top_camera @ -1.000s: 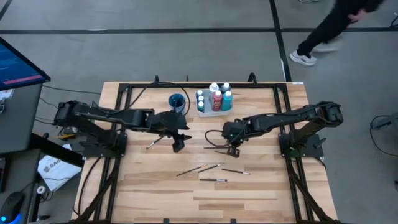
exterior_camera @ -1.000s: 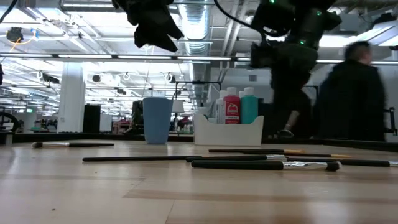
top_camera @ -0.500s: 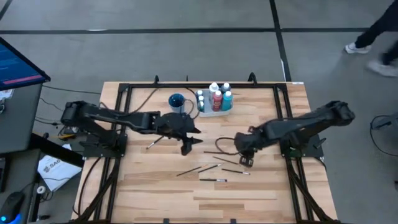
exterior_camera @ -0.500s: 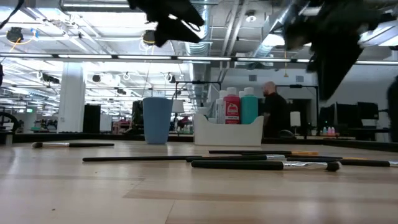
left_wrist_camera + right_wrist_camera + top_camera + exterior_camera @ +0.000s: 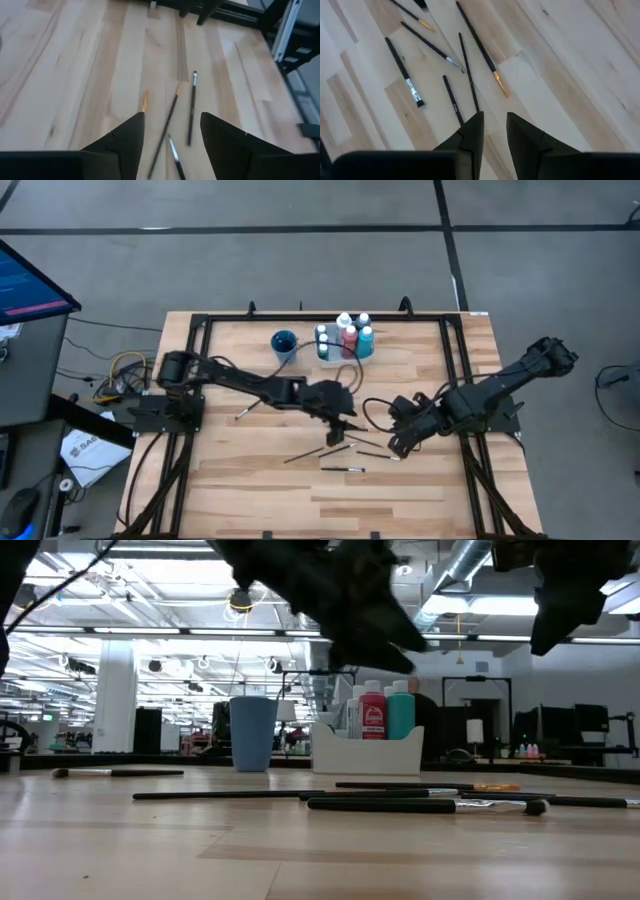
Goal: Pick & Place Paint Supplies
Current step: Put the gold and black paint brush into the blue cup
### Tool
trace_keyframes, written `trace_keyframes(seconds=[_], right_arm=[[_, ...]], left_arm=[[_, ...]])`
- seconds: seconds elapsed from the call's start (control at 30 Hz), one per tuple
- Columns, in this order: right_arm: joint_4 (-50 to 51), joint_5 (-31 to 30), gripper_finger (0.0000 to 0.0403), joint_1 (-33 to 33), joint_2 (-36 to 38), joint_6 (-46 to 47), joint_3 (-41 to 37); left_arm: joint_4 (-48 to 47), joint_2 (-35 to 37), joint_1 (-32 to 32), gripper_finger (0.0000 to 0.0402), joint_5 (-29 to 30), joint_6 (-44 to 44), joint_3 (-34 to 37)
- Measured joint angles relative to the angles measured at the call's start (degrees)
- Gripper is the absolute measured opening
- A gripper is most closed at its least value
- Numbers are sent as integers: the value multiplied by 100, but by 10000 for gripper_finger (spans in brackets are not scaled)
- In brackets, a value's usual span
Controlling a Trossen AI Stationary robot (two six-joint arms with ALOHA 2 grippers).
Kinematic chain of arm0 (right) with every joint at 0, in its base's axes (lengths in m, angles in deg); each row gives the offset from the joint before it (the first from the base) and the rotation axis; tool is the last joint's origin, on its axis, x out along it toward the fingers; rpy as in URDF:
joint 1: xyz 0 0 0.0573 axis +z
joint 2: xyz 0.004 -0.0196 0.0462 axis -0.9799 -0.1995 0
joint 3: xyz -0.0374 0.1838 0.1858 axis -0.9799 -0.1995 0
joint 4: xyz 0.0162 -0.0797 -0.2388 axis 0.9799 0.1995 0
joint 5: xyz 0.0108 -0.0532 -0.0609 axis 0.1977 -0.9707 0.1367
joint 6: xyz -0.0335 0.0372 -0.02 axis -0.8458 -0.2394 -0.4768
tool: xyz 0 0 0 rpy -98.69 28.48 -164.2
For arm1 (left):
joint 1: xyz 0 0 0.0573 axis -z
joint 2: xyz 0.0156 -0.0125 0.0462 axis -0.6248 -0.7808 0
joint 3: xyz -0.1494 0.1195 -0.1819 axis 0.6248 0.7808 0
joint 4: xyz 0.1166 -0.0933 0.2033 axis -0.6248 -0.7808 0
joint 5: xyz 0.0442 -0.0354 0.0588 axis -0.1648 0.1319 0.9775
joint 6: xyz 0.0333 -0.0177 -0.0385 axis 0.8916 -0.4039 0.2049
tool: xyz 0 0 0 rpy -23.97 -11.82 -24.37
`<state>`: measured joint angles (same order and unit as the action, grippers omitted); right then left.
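High view: the left gripper (image 5: 347, 423), fingers spread and empty, hangs over the table's (image 5: 250, 500) middle, just above scattered paintbrushes (image 5: 342, 450). The right gripper (image 5: 397, 446), fingers slightly apart and holding nothing, sits beside their right end. Paint bottles (image 5: 345, 338) stand in the tray (image 5: 338, 360) near the far edge beside the blue cup (image 5: 284, 342); bare wood lies toward the near edge.

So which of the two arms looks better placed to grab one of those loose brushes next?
Probably the left. Its open left gripper hangs right over the loose paintbrushes, one lying between its fingers in its wrist view. The right gripper sits at the cluster's edge, fingers barely apart.
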<state>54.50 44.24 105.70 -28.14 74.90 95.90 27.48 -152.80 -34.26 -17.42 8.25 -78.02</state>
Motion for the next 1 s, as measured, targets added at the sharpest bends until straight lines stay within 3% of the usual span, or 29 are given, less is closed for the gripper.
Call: trace_keyframes(seconds=[0.27,0.73,1.0], right_arm=[[13,-6,75,368,2,319,0],[22,-110,75,656,2,581,0],[81,-117,75,653,2,537,0]], left_arm=[[1,-995,130,178,51,477,-730],[384,-1726,-2,178,356,953,-777],[614,-2085,-115,167,-292,955,-857]])
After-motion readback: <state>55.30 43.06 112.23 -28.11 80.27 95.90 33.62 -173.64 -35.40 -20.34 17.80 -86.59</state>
